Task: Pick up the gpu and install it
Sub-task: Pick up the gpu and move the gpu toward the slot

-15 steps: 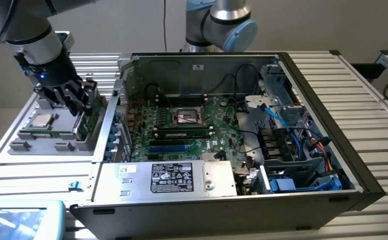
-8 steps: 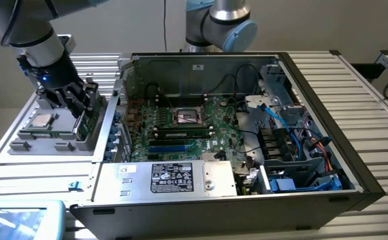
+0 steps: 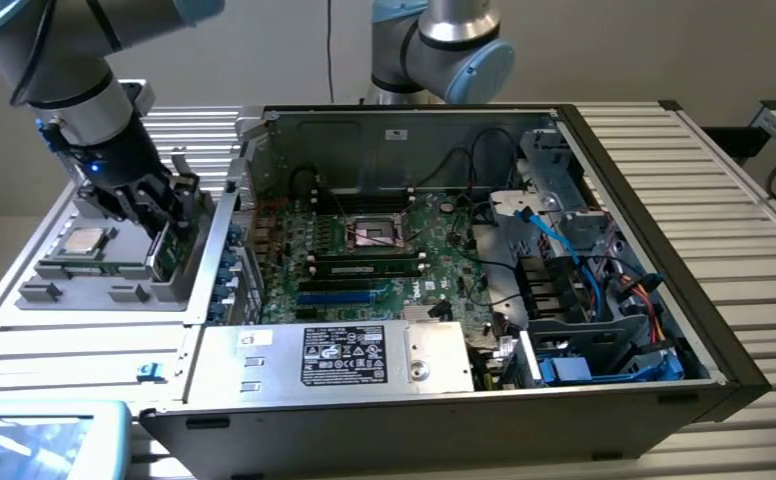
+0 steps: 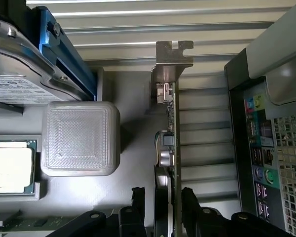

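Note:
The gpu (image 4: 174,143) stands on edge in the grey parts holder (image 3: 108,285), seen edge-on in the wrist view as a thin green card with its silver bracket (image 4: 173,55) at one end and a black cooler on one face. In the exterior view the gpu (image 3: 171,250) sits at the holder's side nearest the case. My gripper (image 4: 163,200) is lowered over it and open: one finger (image 4: 138,197) stands a little off the cooler side, the other is close against the bare green side. My gripper (image 3: 159,212) hangs at the exterior view's left.
The open computer case (image 3: 628,420) lies to the exterior view's right of the holder, with motherboard (image 3: 368,250), blue slots (image 3: 341,297) and power supply (image 3: 335,355). The holder also carries a CPU (image 4: 10,168), a grey block (image 4: 80,138) and a drive (image 4: 15,79). A second arm (image 3: 442,50) stands behind the case.

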